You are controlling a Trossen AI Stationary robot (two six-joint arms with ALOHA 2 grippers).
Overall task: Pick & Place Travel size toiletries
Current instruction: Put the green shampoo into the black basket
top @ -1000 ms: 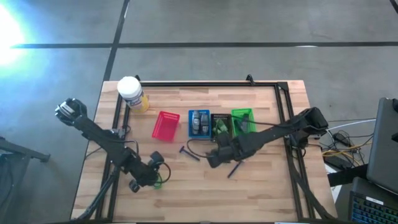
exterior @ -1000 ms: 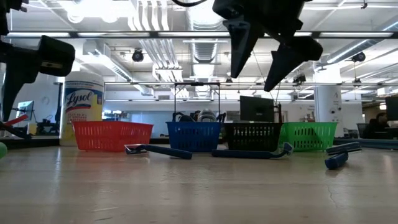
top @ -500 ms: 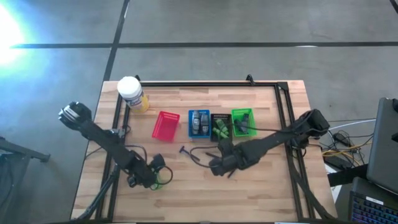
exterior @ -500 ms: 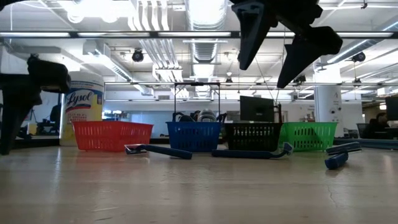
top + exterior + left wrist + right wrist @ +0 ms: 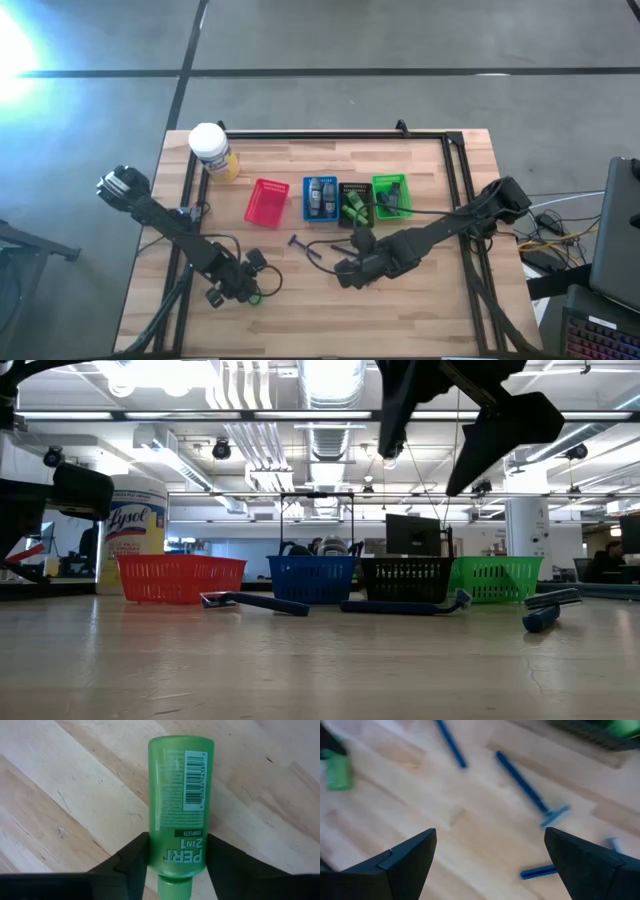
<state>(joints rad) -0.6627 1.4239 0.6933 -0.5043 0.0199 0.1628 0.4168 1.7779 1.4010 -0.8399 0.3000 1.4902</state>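
Note:
My left gripper (image 5: 250,290) sits near the table's near left and is shut on a green bottle (image 5: 177,795) labelled PERT 2in1. My right gripper (image 5: 345,270) hangs wide open above the table's middle (image 5: 490,835). Thin blue razors lie flat on the wood below and beyond it (image 5: 525,785) (image 5: 450,742) (image 5: 540,870). Two razors show in the high view (image 5: 300,243). More green bottles lie in the black basket (image 5: 354,205) and grey bottles in the blue basket (image 5: 320,198). My left gripper pinches the green bottle at its cap end (image 5: 175,857) between its two fingers (image 5: 132,865), one on each flat side. The fingers come from above, across the bottle. The body points away from the wrist, label and barcode up. In the low view my right gripper (image 5: 40,510) stands above the table.
Red (image 5: 266,201), blue, black and green (image 5: 390,195) baskets stand in a row across the table's middle. A white-lidded yellow jar (image 5: 210,150) stands at the far left corner. A black frame (image 5: 330,133) runs along the far and side edges. Bare wood lies near the front edge.
My left gripper went down to the table by the green bottle; the bottle no longer lies at the low view's left edge. My right gripper, still wide open, moved from beside the baskets toward the near edge.

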